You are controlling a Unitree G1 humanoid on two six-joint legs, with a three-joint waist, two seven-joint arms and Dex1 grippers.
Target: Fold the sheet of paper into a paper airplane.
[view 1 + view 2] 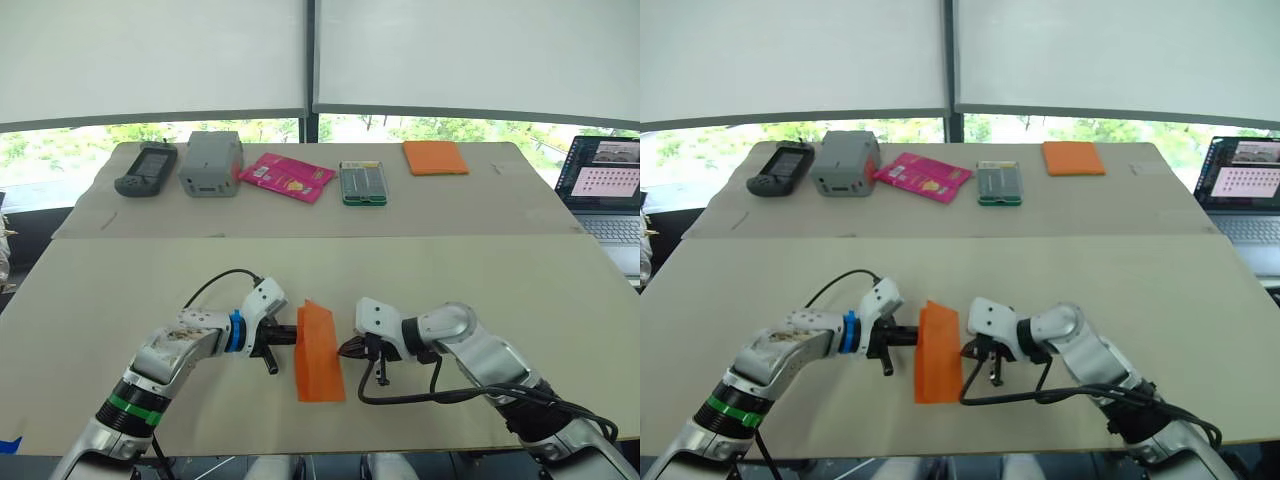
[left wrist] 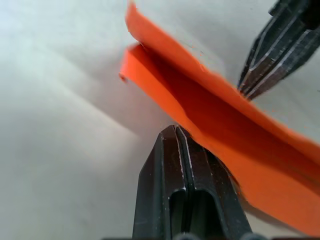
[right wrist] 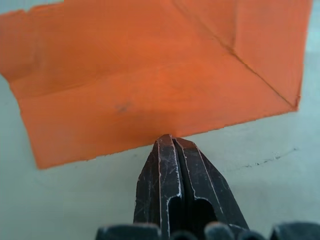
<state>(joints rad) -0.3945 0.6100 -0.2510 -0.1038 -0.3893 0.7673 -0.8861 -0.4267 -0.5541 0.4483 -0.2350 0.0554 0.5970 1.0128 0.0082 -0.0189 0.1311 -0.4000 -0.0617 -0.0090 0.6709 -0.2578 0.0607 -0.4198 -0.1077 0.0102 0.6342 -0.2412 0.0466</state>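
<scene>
1. Nearest you, the folded sheet of paper point(image 1: 318, 352) lies on the front table point(image 1: 120, 290), between the two grippers. It is a narrow orange strip running away from you, with a diagonal crease and a folded corner at its far end.
2. Your left gripper point(image 1: 296, 337) reaches the sheet's left edge with its two black fingers point(image 2: 186, 195) pressed together. In the left wrist view their tips sit under a raised flap of the paper; no paper is pinched between them.
3. Your right gripper point(image 1: 347, 349) points at the sheet's right edge. Its fingers point(image 3: 175, 190) are together too, tips touching the paper's edge without gripping it.
4. Further out, along the back table point(image 1: 520, 200), you see a row well apart from the sheet: a dark handheld device point(image 1: 146, 168), a grey box point(image 1: 211, 163), a pink packet point(image 1: 287, 176), a green-rimmed case point(image 1: 362, 183) and a thicker orange pad point(image 1: 435, 157).
5. At the far right, an open laptop point(image 1: 607, 188) sits with its screen lit.
</scene>
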